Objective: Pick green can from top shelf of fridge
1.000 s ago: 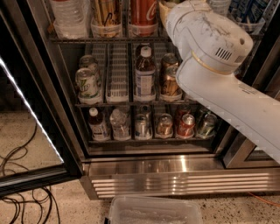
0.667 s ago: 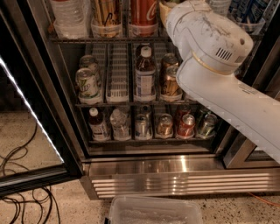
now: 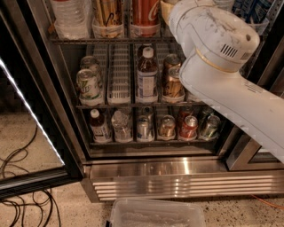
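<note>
Here, arm (image 3: 213, 53) at top shelf (image 3: 71, 41), jaws and green can hidden behind it.

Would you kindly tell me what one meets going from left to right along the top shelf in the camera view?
Clear water bottle → gold striped can → red can → white robot arm → blue cans. The gripper is not in view, past the arm's upper end.

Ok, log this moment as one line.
fridge open; arm at top shelf; gripper out of frame above; green can unseen
</note>
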You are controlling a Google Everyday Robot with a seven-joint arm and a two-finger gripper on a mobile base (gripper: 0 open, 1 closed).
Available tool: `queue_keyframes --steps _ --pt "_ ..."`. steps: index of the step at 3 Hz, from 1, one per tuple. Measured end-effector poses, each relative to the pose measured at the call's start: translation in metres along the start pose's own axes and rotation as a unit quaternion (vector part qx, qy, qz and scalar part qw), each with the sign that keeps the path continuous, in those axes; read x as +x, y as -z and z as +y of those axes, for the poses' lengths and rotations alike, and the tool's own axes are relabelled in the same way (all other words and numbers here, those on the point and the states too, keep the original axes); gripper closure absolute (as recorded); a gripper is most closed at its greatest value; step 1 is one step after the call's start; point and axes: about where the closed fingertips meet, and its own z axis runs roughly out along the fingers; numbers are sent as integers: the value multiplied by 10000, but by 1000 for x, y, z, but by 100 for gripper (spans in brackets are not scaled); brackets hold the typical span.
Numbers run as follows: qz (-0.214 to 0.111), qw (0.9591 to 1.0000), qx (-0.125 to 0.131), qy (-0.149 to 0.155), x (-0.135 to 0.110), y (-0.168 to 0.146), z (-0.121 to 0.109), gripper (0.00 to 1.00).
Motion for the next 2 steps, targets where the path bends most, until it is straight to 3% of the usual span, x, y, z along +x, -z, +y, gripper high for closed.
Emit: queue_keyframes --steps 2 --pt "-298 9982 -222 -472 -36 33 -1 100"
